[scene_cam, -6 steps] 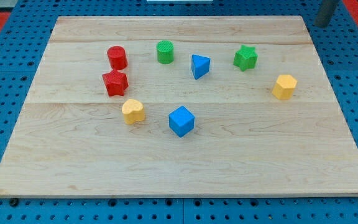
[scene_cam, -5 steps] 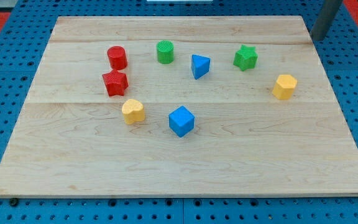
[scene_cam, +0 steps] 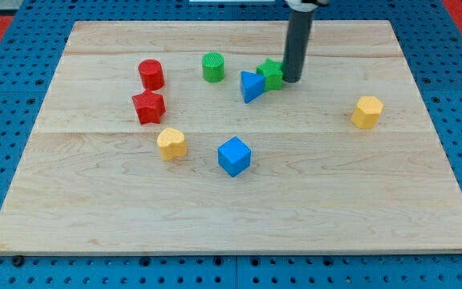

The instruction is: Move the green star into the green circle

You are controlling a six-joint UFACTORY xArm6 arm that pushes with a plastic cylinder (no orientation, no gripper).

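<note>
The green star (scene_cam: 269, 75) lies on the wooden board (scene_cam: 231, 209) in the upper middle, touching the blue triangular block (scene_cam: 252, 86) on its left. My tip (scene_cam: 292, 79) stands right against the star's right side. The green circle, a green cylinder (scene_cam: 212, 67), sits further to the view's left, a short gap away from the blue triangular block.
A red cylinder (scene_cam: 151, 74) and a red star (scene_cam: 148, 106) lie at the left. A yellow block (scene_cam: 172, 144) and a blue cube (scene_cam: 234, 156) lie below the middle. A yellow hexagonal block (scene_cam: 366, 111) lies at the right.
My rod came in from the view's top right corner and pushed the green star to the left, up against the blue triangular block, which shifted slightly left.
</note>
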